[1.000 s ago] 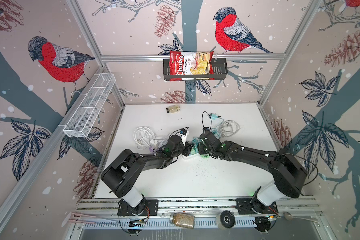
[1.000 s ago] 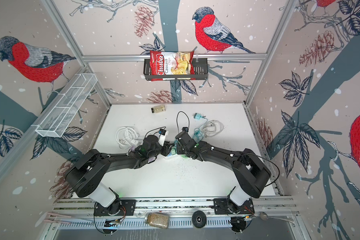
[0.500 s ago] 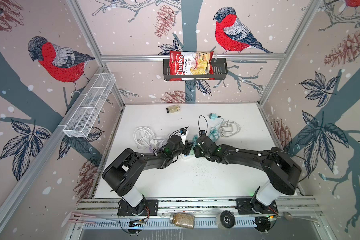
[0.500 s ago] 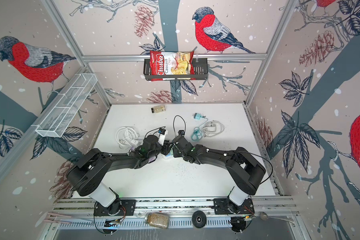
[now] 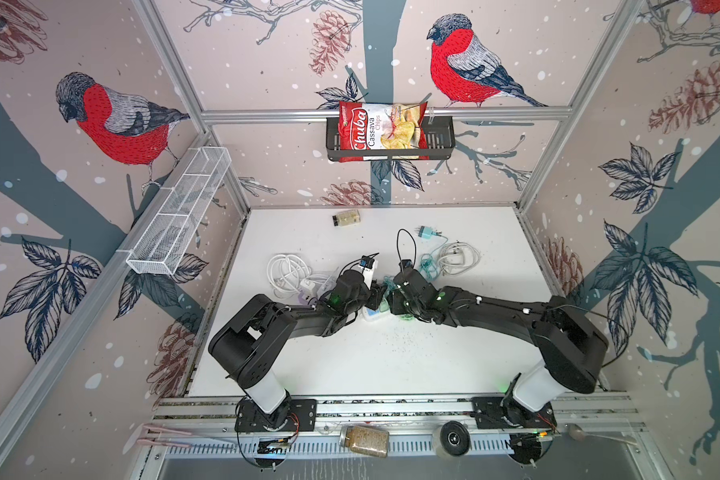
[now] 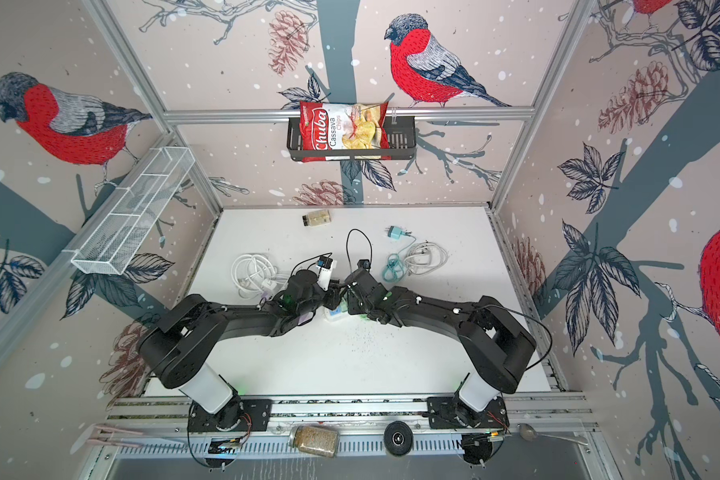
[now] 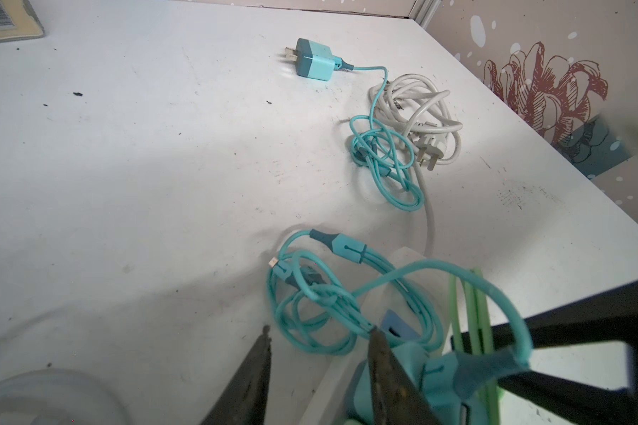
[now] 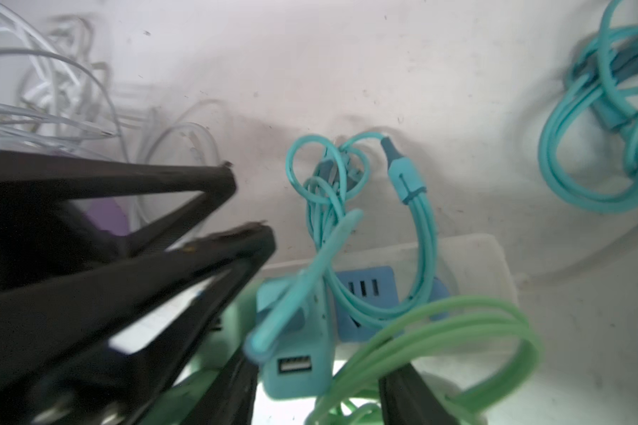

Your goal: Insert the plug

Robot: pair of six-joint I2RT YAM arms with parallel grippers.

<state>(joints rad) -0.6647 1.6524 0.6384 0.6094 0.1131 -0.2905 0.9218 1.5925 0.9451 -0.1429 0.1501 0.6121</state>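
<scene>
A white power strip [image 8: 476, 265] with blue socket faces lies mid-table, seen in both top views [image 5: 371, 316] [image 6: 334, 314]. A teal charger plug [image 8: 295, 331] stands upright on it, its USB port facing the right wrist camera. My right gripper [image 8: 317, 368] is open, one finger on each side of the plug, with a green cable [image 8: 457, 316] looped through the gap. My left gripper [image 7: 319, 331] is open too. One of its fingers is beside the plug [image 7: 420, 371] over the strip's edge, the other over bare table. In a top view the two grippers [image 5: 377, 291] [image 5: 391, 297] meet above the strip.
A second teal charger [image 5: 426, 232] with bare prongs lies at the back, its cable tangled with a white cord [image 5: 458, 257]. White cable coils [image 5: 287, 270] sit left of the arms. A small jar [image 5: 346, 217] lies near the back wall. A chips bag [image 5: 381, 129] hangs in a wall basket.
My right gripper has barely moved, but its jaws have spread apart around the teal plug. The left arm has stayed in place.
</scene>
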